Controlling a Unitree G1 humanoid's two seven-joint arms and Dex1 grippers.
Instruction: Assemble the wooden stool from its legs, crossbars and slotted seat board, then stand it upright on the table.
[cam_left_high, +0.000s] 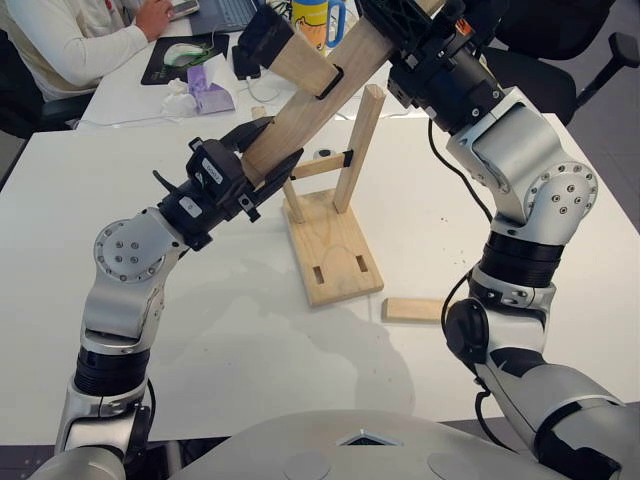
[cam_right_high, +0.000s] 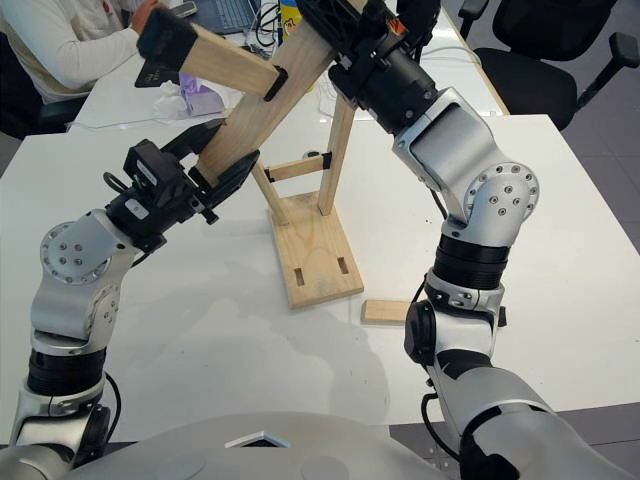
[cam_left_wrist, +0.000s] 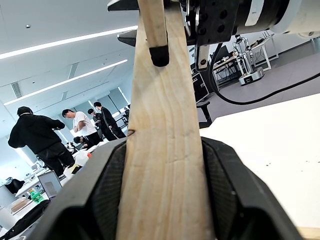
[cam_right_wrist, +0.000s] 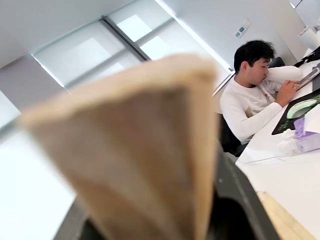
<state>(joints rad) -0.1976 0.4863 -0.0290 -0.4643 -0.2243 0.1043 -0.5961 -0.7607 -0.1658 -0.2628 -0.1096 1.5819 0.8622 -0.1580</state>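
Spanning the gap between the two arms, a long leg (cam_left_high: 320, 95) is held slanted above the white table (cam_left_high: 200, 330), its lower end clamped in the left gripper (cam_left_high: 268, 150) and its upper end taken by the right gripper (cam_left_high: 395, 35). In the left wrist view the dark fingers (cam_left_wrist: 95, 195) are seen pressed against both sides of the wood. The right gripper is likewise closed on the leg's upper end. A short crossbar (cam_left_high: 298, 62) with a black tip is fixed to the long leg and projects up and to the robot's left. Below, the slotted seat board (cam_left_high: 335, 262) lies flat on the table. Two upright legs (cam_left_high: 360, 150) are seated in its far end and joined by a second crossbar (cam_left_high: 320, 165). Two slots at the near end are left open. A loose wooden piece (cam_left_high: 412, 310) lies just beside the board's near right corner.
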